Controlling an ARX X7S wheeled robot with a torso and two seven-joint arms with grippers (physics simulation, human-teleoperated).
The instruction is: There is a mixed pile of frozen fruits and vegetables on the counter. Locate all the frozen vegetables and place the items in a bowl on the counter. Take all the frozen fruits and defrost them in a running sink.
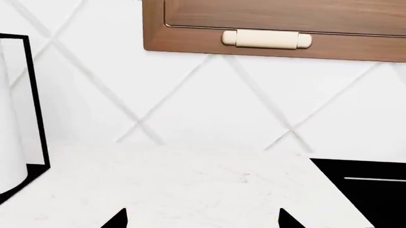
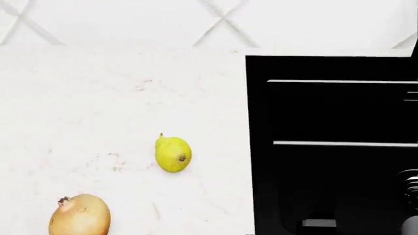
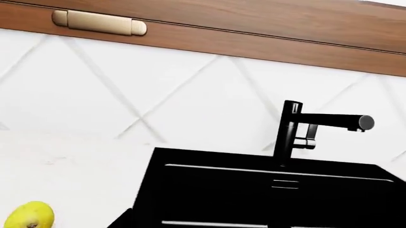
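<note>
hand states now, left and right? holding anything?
Left hand: only two dark fingertips show, set apart with bare counter between; open, holding nothing.
Right hand: not in view; cannot be told.

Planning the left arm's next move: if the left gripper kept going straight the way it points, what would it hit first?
Probably the white diamond-tiled wall; the white marble counter ahead looks free, though depth is unclear.

No readable text, labels, brands or nos. anywhere. Pear (image 2: 173, 154), onion (image 2: 79, 215): bare skin, no stickers. Sink (image 2: 333, 112), faucet (image 3: 298, 128): plain black, no markings. Cabinet (image 1: 273, 23) and its handle (image 1: 266, 39): blank. Counter (image 2: 98, 107): only faint veining.
</note>
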